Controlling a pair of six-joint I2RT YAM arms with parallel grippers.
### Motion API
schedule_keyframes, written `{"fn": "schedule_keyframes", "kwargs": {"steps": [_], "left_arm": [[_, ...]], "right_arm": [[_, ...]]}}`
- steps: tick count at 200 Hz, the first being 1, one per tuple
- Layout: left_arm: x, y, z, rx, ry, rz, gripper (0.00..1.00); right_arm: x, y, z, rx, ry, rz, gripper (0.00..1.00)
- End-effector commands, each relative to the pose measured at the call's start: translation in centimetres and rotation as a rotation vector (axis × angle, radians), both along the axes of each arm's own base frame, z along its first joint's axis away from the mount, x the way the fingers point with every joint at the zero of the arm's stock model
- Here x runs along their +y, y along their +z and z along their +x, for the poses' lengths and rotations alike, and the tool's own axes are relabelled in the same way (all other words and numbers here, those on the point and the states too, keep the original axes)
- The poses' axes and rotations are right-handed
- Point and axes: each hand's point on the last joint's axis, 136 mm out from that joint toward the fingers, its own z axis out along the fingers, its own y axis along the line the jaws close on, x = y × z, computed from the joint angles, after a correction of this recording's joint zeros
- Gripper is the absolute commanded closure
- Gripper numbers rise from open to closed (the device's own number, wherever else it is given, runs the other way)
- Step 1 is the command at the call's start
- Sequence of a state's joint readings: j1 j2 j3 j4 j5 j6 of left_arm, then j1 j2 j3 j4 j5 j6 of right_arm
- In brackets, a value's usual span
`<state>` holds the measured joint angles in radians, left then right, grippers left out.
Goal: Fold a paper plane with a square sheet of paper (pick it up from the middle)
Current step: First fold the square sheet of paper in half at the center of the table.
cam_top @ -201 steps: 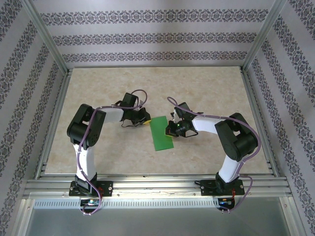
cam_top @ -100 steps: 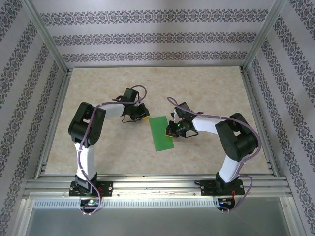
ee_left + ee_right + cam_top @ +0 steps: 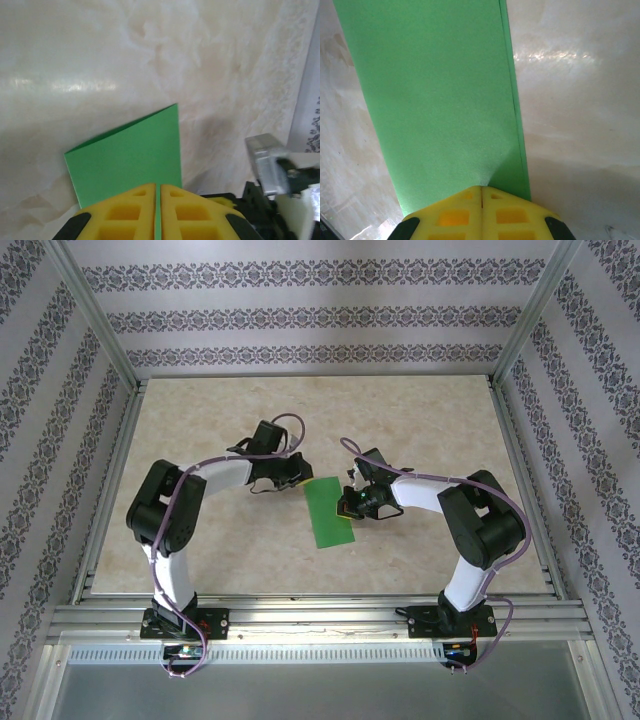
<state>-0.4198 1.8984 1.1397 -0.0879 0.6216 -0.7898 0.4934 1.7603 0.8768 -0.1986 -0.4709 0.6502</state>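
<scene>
The square sheet of paper (image 3: 328,512) is bright green and lies flat on the table, folded into a long rectangle. Its loose edges run along the right side in the right wrist view. My left gripper (image 3: 298,480) is slightly open and sits over the sheet's far left corner. In the left wrist view its yellow fingers (image 3: 135,210) almost meet above the green paper (image 3: 130,155). My right gripper (image 3: 350,505) is shut, and its tips (image 3: 481,188) press down on the paper (image 3: 440,100) near the right edge, dimpling it.
The marble-patterned table top (image 3: 200,420) is fenced by aluminium rails (image 3: 300,612), with patterned walls behind them. Both arm bases are bolted at the near edge. The right gripper's metal body (image 3: 272,165) shows at the right of the left wrist view.
My left arm has risen a little, with its gripper over the paper's far left corner. The right gripper and the paper have stayed put.
</scene>
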Motion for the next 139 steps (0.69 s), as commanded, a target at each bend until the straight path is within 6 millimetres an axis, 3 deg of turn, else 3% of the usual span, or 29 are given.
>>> {"fn": "schedule_keyframes", "kwargs": {"steps": [1, 37, 62, 99, 139], "left_arm": [[-0.4, -2.3, -0.8, 0.026, -0.028, 0.014, 0.88], [1.2, -5.5, -1.0, 0.076, 0.002, 0.119, 0.88], [2.6, -6.3, -0.7, 0.089, 0.046, 0.153, 0.88], [4.1, -6.0, 0.5, 0.089, 0.088, 0.164, 0.87], [4.6, -4.0, 2.1, 0.063, 0.097, 0.187, 0.86]], "right_arm": [[-3.6, -3.6, -3.3, 0.135, -0.015, -0.181, 1.00], [-3.4, -4.0, -3.5, 0.150, -0.014, -0.177, 1.00], [-3.6, -3.9, -3.6, 0.153, -0.006, -0.190, 1.00], [-3.7, -3.7, -3.6, 0.144, -0.015, -0.191, 1.00], [-3.7, -3.7, -3.7, 0.141, -0.009, -0.189, 1.00]]}}
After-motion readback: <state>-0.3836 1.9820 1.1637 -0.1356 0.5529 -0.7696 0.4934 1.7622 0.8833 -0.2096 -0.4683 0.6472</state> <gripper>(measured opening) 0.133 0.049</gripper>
